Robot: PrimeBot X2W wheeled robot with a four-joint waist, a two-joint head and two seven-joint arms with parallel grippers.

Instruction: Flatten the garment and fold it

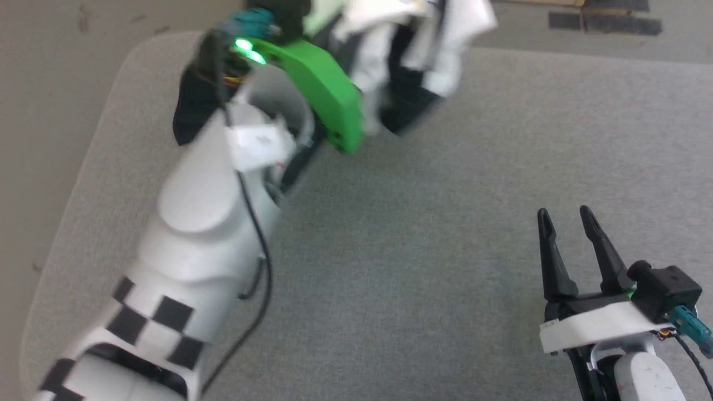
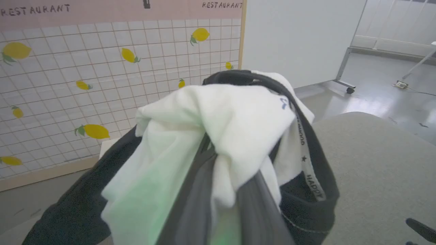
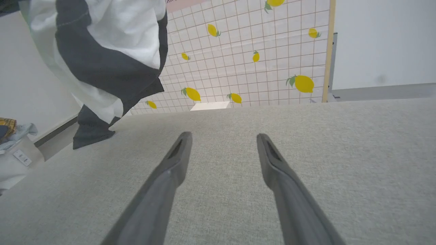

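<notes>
The garment (image 1: 412,50), a white T-shirt with black sleeves, hangs bunched in the air over the far side of the grey table (image 1: 445,278). My left gripper (image 2: 218,160) is shut on it, and the cloth (image 2: 231,115) drapes over the fingertips and hides them. A white band with black lettering (image 2: 311,170) runs down its right side. In the right wrist view the garment (image 3: 112,41) dangles at the upper left, its lower black end near the table's far edge. My right gripper (image 1: 563,214) is open and holds nothing, low over the table (image 3: 340,136) at the near right.
A lemon-patterned tiled panel (image 3: 255,51) stands beyond the table's far edge, with a small white box (image 3: 207,106) at its foot. Bare floor (image 1: 44,111) lies off the table's rounded left edge. A pile of clothes (image 3: 10,129) sits off to the left.
</notes>
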